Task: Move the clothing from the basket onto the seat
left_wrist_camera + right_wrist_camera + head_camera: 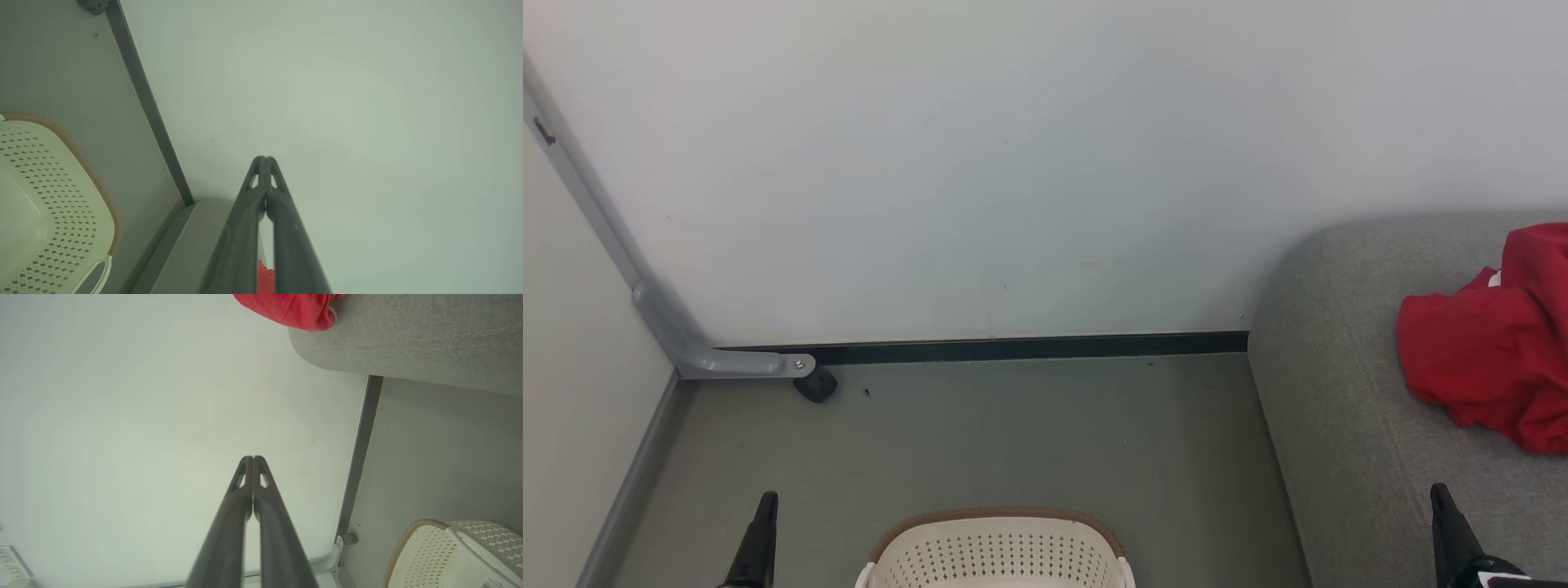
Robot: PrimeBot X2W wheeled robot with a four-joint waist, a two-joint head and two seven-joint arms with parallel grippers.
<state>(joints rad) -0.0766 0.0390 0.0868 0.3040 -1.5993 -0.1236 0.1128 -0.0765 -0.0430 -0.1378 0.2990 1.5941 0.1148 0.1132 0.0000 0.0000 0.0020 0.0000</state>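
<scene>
Now, at lower left your left jaws are pressed together, empty; the cream-white perforated plastic basket (996, 554) sits bottom centre; your right jaws, likewise pressed together, lie nearer the bright red fabric clothing (1486, 359), up-right on the grey upholstered seat (1339, 425).

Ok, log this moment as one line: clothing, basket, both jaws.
clothing: red garments heaped on grey sofa seat | basket: on floor, visible inside bare | left jaws: shut | right jaws: shut

- The long, dark, two-fingered left gripper (264, 158) is pointing forward, its jaws pressing together.
- The matching right gripper (252, 458) is pointing likewise, jaws touching.
</scene>
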